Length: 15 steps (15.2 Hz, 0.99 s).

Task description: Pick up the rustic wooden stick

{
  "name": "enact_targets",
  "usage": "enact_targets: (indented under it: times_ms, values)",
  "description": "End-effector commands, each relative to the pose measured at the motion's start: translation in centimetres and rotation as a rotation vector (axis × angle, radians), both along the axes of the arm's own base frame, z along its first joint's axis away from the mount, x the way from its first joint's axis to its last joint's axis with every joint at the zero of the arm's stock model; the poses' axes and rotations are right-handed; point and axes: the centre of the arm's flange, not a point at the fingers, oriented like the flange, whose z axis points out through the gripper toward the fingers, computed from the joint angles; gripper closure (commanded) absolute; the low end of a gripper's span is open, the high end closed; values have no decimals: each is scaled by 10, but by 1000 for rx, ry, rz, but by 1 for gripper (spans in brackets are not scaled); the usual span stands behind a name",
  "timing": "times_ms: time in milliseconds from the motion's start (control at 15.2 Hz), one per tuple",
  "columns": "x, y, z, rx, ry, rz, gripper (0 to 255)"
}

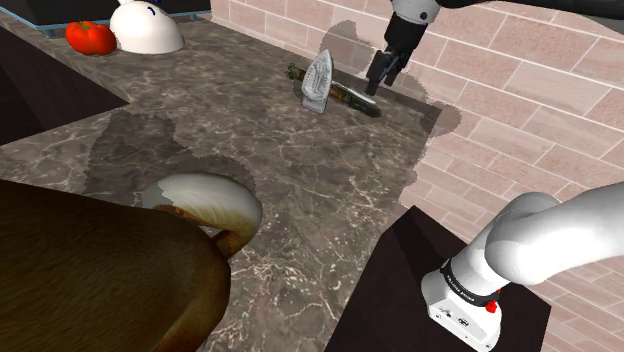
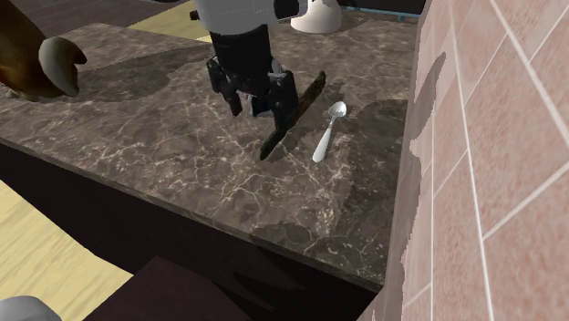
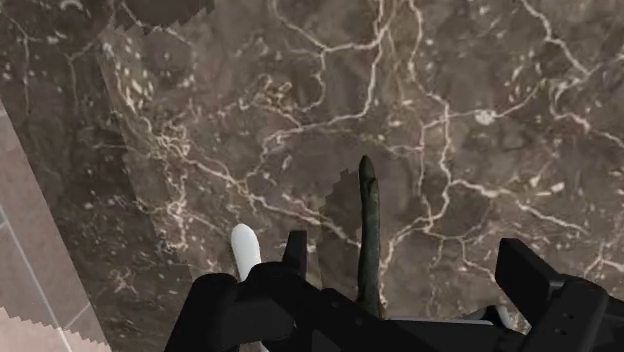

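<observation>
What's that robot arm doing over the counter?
A white robot arm is going for the dark stick lying on the marble counter. Its black end effector hangs over the stick with the fingers open, one on each side, not clasping it. A spoon lies right beside the stick. Nothing is lifted yet.

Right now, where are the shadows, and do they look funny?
Shoulder view: a soft grey shadow on the marbled counter, another on the brick wall behind the gripper. Second exterior view: a jagged-edged shadow lies on the wall beside the spoon. Wrist view: a saw-toothed shadow edge crosses the counter.
</observation>
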Motion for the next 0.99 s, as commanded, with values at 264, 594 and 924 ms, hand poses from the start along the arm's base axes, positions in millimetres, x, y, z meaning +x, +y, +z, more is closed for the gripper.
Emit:
enact_targets:
  times_ms: [264, 594, 924]
  values:
    - [84, 1, -8, 30, 51, 40, 0]
    - [155, 4, -18, 55, 94, 72, 0]
    - [174, 5, -36, 62, 105, 81, 0]
